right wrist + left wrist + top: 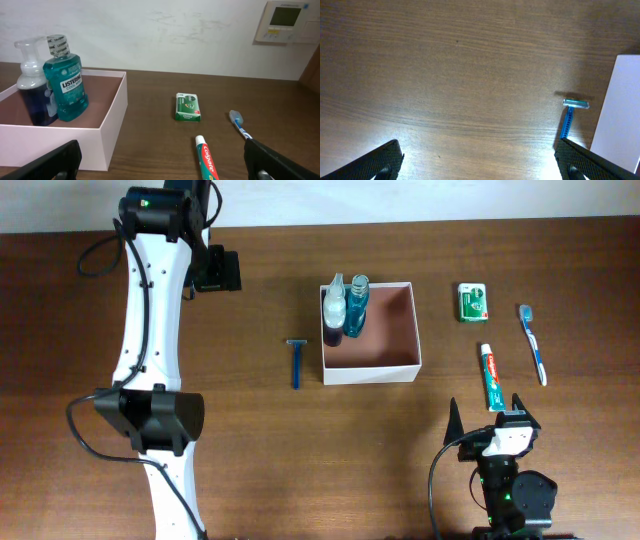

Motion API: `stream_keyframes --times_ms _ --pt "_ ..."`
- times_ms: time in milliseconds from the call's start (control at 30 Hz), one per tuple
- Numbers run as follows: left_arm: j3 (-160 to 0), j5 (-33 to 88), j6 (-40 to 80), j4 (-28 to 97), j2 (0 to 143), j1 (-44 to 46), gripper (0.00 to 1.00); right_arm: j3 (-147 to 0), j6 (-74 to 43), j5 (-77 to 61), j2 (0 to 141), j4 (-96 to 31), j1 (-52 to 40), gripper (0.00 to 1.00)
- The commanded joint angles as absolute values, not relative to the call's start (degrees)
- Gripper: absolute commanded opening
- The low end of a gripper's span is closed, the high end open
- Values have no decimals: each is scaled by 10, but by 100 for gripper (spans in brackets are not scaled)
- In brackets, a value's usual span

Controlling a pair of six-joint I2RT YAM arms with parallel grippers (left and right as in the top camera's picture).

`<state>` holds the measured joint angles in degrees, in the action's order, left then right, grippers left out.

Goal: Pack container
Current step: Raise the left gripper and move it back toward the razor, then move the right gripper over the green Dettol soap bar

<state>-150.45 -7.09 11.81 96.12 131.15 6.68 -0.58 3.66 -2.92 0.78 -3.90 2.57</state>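
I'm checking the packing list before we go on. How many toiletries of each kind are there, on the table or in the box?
Bottles: 2 (mouthwash and pump bottle, both standing in the container)
Razor: 1
Toothpaste tube: 1
Toothbrush: 1
Green packet: 1
Total: 6

Box: far left corner blocked by upright pump bottle and mouthwash; rest of floor bare, open from above. Razor left of box, clear strip between. Right side: packet, toothpaste and toothbrush lie apart, with gaps between.
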Motion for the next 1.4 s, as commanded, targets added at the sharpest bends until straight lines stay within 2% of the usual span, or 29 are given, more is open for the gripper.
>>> stream_keyframes --times_ms 0,500,700,1000,1200,1367 --pt "-1493 -84 124 947 1312 65 99 -3 39 -34 2 -42 23 99" --pt "-1404 -88 124 894 1312 63 99 -3 34 -46 2 -36 23 99" --pt "-1403 -88 124 885 1312 63 99 -5 34 -122 2 -6 23 99" --pt "-1403 -88 124 875 1312 63 99 -105 28 -116 26 28 23 99" --pt "-1403 -87 124 867 1312 63 99 -256 79 -99 175 -20 23 99" --pt "-1403 -84 124 866 1312 63 99 -493 146 -98 397 -253 24 99"
